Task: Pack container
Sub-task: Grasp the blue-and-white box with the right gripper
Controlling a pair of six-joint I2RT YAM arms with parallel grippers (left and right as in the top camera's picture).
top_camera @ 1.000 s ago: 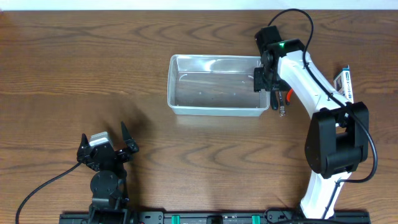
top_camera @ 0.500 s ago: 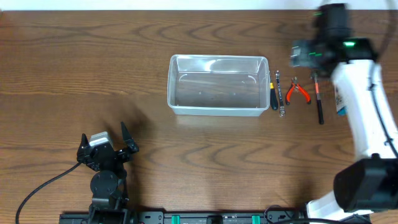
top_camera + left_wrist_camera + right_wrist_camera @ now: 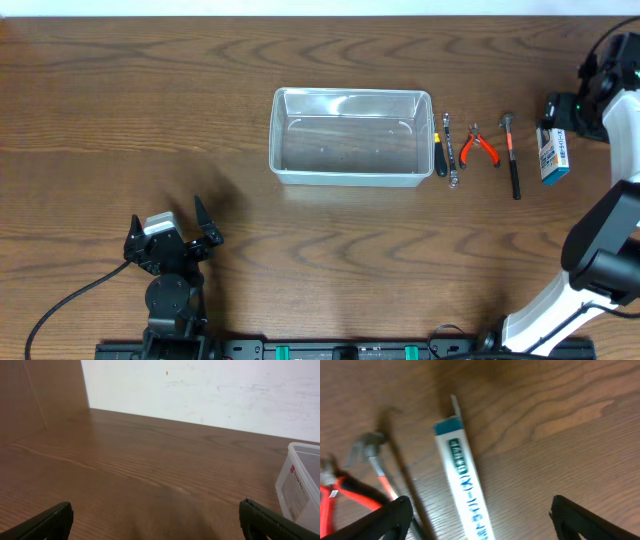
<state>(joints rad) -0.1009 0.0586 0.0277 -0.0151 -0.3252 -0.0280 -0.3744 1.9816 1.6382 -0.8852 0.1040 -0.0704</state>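
The clear plastic container (image 3: 350, 137) sits empty in the middle of the table; its corner shows at the right edge of the left wrist view (image 3: 301, 485). Right of it lie a small wrench (image 3: 450, 150), orange-handled pliers (image 3: 479, 146), a hammer (image 3: 511, 155) and a blue-and-white box (image 3: 553, 150). My right gripper (image 3: 485, 520) is open above the box (image 3: 465, 485), with the hammer (image 3: 380, 467) and pliers (image 3: 340, 492) to its left. My left gripper (image 3: 170, 240) is open and empty over bare table at the front left, far from the container.
The right arm (image 3: 610, 200) runs along the table's right edge from its base at the front. A white wall (image 3: 200, 390) borders the table's far side.
The right arm swung from the container's right end out to the far right over the blue-and-white box, uncovering the row of tools. The left arm has not moved.
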